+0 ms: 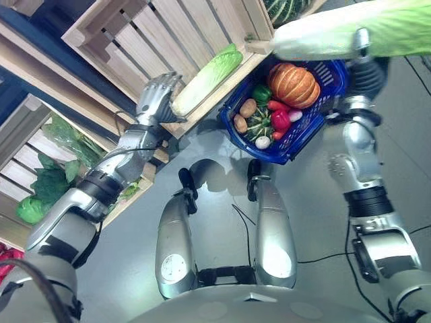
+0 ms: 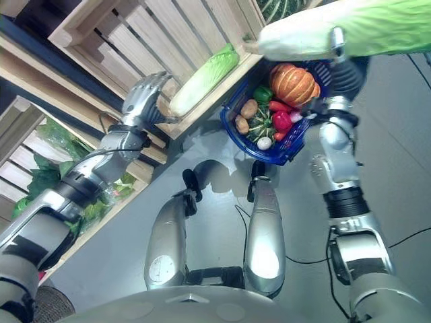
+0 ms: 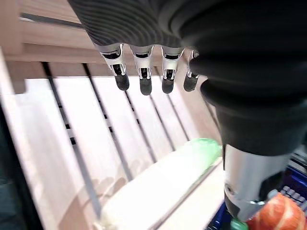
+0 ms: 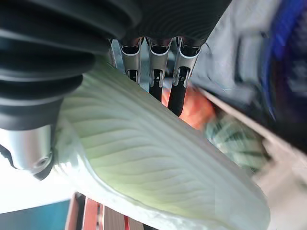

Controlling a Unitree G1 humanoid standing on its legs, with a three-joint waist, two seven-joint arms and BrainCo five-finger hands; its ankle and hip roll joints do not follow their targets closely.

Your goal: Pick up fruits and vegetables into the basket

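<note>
My right hand is shut on a long pale-green napa cabbage, with fingers and thumb curled round the cabbage. It hangs above the blue basket, which holds an orange pumpkin, a green pepper, potatoes, red peppers and a striped squash. A second napa cabbage lies in the slatted wooden crate. My left hand is open just beside that cabbage's near end, with straight fingers not touching the cabbage.
A lower wooden shelf at the left holds leafy greens and a round green cabbage. A dark striped melon lies in a crate at the top. The crate's front edge runs between my left hand and the basket.
</note>
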